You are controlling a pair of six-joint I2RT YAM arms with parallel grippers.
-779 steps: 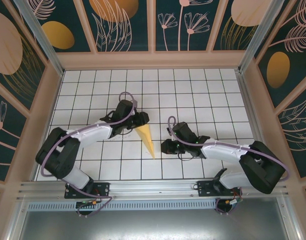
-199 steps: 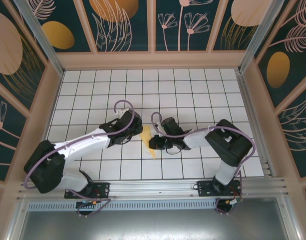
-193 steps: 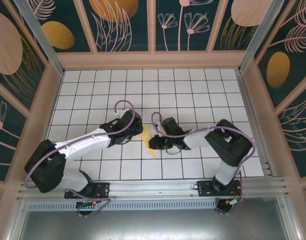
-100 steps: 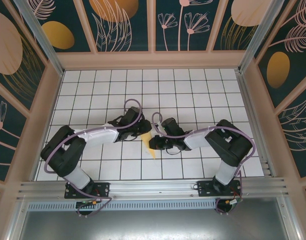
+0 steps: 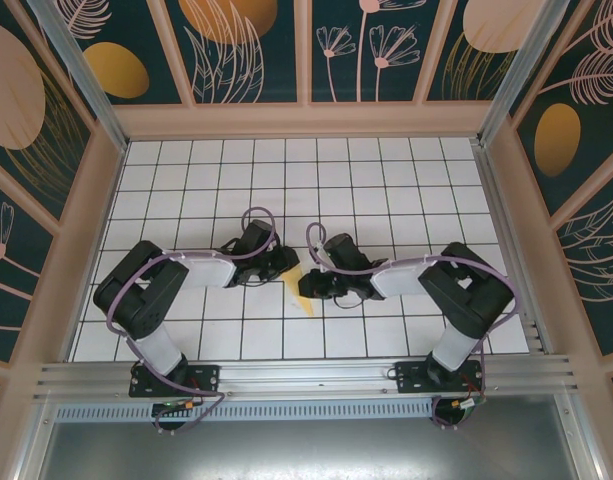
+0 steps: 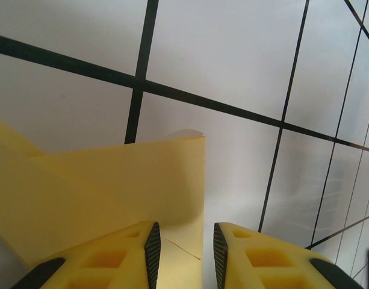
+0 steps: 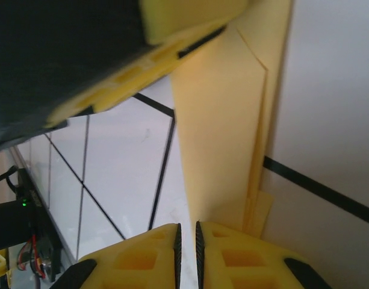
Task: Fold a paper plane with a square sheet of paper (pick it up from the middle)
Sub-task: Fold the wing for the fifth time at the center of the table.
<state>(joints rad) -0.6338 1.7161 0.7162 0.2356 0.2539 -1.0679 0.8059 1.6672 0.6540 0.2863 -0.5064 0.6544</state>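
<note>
- Pale-yellow paper, the square sheet of paper [image 5: 305,300], is seen already folded into a narrow, layered wedge. It lies flat on the tiled table [image 5: 386,190], near the middle, between the two arms.
- The left gripper [image 6: 184,253] is set part open over the wedge's far, wide end. Nothing is seen clasped in it.
- The right gripper [image 7: 186,244] is placed at the wedge's right side, jaws almost together. Whether paper is pinched cannot be told.
- The early folds are judged done, while the wings and last creases of the paper plane are judged still to be made.
</note>
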